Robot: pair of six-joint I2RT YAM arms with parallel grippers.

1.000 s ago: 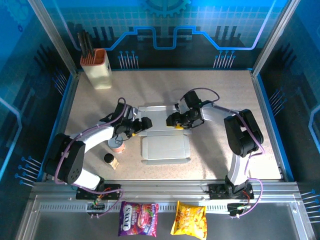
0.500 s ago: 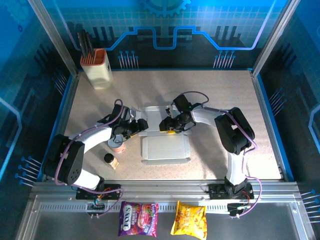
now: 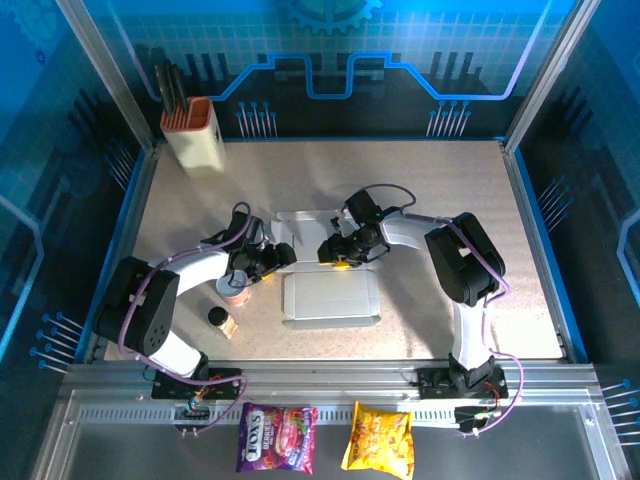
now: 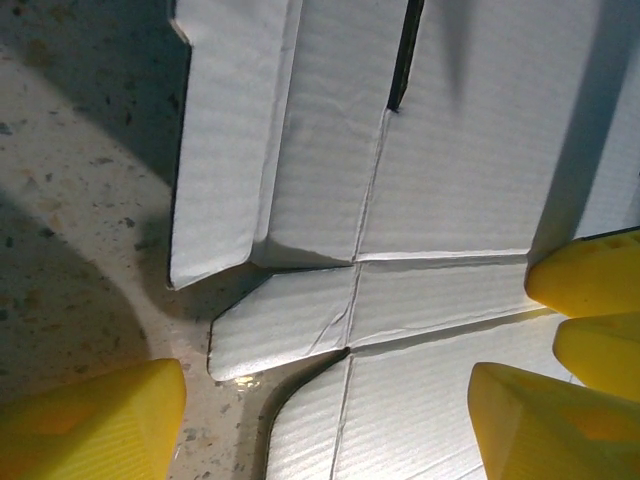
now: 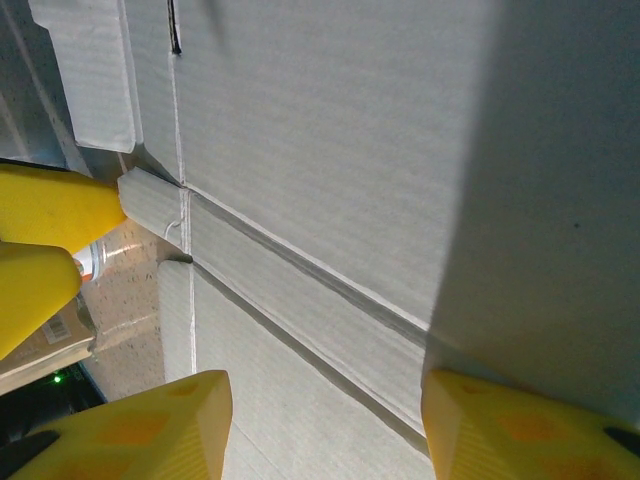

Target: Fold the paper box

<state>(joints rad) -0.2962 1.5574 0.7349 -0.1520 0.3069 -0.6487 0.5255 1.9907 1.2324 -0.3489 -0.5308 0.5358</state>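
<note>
Overhead, the paper box [image 3: 330, 297] lies mid-table, with the left gripper [image 3: 283, 255] and right gripper [image 3: 333, 252] over its far half. At the left wrist, spread jaws straddle a corner tab [image 4: 285, 335]; fold it along the crease. At the right wrist, jaws less spread should press the panel flat.

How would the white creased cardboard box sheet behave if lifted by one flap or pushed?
Likely light and bendy: the white creased cardboard box sheet looks thin, with scored fold lines, so it would probably hinge there. Lying mostly flat on the speckled tabletop, it may slide when pushed.
</note>
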